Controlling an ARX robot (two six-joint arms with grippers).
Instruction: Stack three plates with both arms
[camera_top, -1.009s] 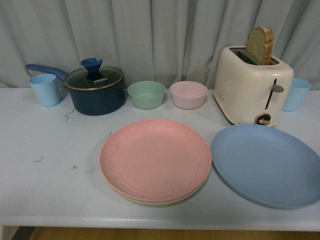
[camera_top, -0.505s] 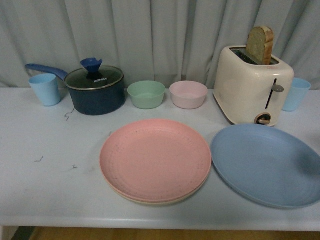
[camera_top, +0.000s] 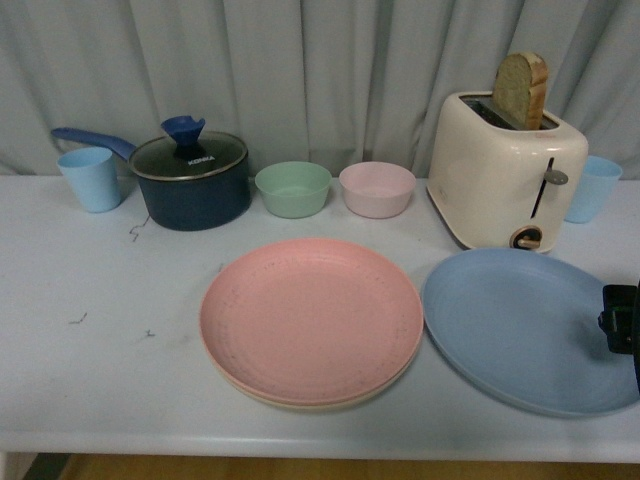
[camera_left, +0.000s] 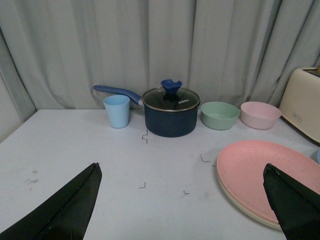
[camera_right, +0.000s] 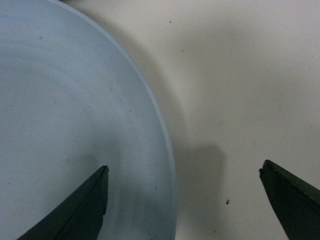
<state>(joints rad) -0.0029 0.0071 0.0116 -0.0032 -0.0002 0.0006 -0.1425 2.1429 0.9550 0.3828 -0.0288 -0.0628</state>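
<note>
Pink plate (camera_top: 311, 318): large, round, shallow, matte, faintly speckled. Lies flat, right side up, nested squarely on the beige plate (camera_top: 300, 405) of equal size. Leaves only a thin crescent of beige rim visible along the near and left edge. Forms with it a two-plate stack at mid-table (camera_top: 90, 300), toward the near edge. Blue plate (camera_top: 520, 325): same shape and size. Lies flat, right side up, alone on the table just right of the stack, rims almost meeting; contact not discernible.
</note>
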